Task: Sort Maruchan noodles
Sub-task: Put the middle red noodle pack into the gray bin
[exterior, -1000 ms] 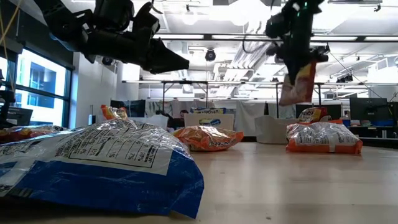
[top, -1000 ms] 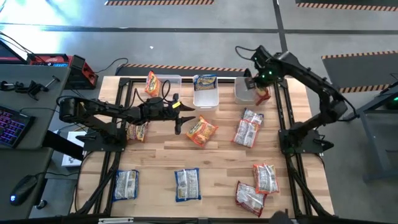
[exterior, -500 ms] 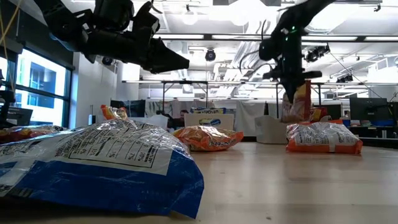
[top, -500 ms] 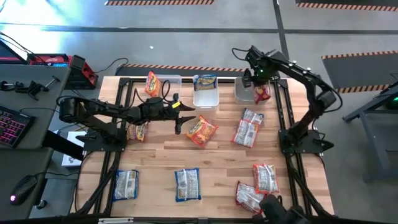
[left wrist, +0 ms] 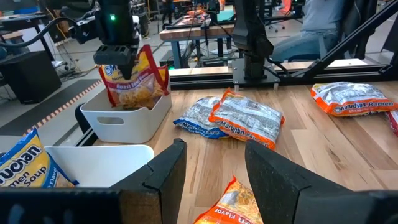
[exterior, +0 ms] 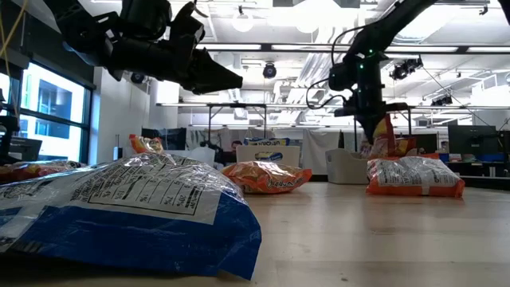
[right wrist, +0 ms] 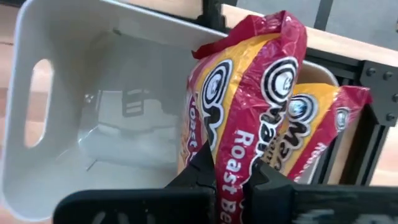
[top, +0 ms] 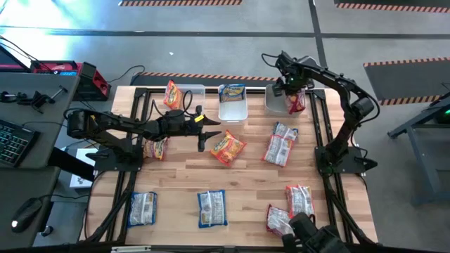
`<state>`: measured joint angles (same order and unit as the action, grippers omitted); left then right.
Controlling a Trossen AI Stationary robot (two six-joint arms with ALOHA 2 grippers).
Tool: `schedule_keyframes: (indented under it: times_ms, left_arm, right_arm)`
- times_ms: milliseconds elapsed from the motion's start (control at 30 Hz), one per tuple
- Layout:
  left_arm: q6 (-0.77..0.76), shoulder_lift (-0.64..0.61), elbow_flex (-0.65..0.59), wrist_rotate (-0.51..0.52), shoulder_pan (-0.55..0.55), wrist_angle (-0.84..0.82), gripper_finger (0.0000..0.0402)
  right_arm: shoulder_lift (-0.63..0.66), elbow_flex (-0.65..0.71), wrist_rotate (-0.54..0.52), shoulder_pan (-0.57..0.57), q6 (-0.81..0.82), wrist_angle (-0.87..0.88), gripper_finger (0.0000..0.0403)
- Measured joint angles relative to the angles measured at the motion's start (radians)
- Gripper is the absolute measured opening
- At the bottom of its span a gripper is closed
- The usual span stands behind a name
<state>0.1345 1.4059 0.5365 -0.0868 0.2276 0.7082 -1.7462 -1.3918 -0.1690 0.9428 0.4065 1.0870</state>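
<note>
lowered since a second ago, the right pincer [right wrist: 231, 177] holds a red roast beef packet [right wrist: 242, 106] inside the far-right bin [top: 275, 107], beside another. left pincer [top: 204, 133] hangs open above the orange packet [top: 228, 147]. most packets remain scattered on the desk [top: 246, 183].

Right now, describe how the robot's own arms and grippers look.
Both arms are dark, near-black jointed links. The left gripper has two broad, matte black wedge-shaped fingers. The right gripper is equally dark, with a small green light glowing near its wrist and thin black cables looping alongside.
</note>
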Motion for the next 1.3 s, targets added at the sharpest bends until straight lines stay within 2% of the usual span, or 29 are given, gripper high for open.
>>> schedule_keyframes:
  times_ms: [300,767,1300]
  left_arm:
    - [0.0,0.0,0.0,0.0,0.0,0.0,0.0154]
    - [0.0,0.0,0.0,0.0,0.0,-0.001,0.0154]
    - [0.0,0.0,0.0,0.0,0.0,-0.002,0.0154]
  right_arm:
    - [0.005,0.0,0.018,0.0,0.023,0.004,0.0]
    - [0.091,0.0,-0.046,-0.023,0.127,-0.003,0.0]
    - [0.09,0.0,-0.187,-0.052,0.244,-0.005,0.0]
